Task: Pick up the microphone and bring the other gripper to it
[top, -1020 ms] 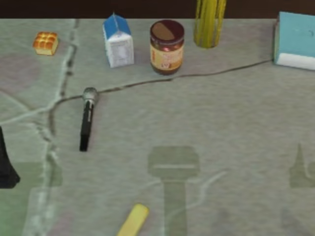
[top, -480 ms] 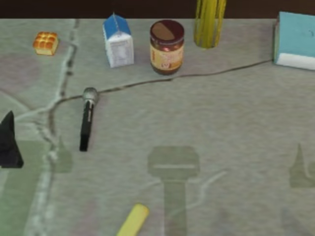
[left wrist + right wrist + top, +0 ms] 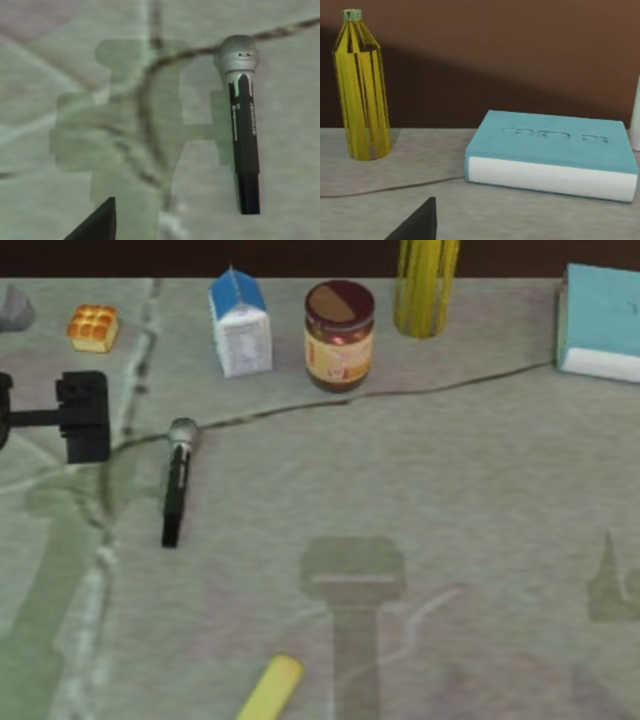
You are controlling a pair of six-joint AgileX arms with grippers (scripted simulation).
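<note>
The microphone (image 3: pixel 176 483) lies flat on the table's left half, its grey mesh head (image 3: pixel 183 432) towards the far side and its black handle pointing at the front edge. The left wrist view shows the microphone (image 3: pixel 243 130) whole and untouched. My left gripper (image 3: pixel 82 417) hovers just left of the head, apart from it, pointing down. One black finger (image 3: pixel 97 226) shows far off-centre with nothing against it, so the jaws stand open. My right gripper is outside the top view; one black finger (image 3: pixel 420 222) shows over bare table, equally off-centre and empty.
Along the far edge stand a bread bun (image 3: pixel 92 328), a milk carton (image 3: pixel 240 325), a jar (image 3: pixel 339 335), a yellow bottle (image 3: pixel 425 285) and a blue book (image 3: pixel 602 320). A yellow stick (image 3: pixel 270 687) lies at the front. The book (image 3: pixel 550 155) faces the right wrist camera.
My left arm has swung from the front left edge towards the far side and rightwards, ending beside the microphone's head. The microphone and the other objects have not moved.
</note>
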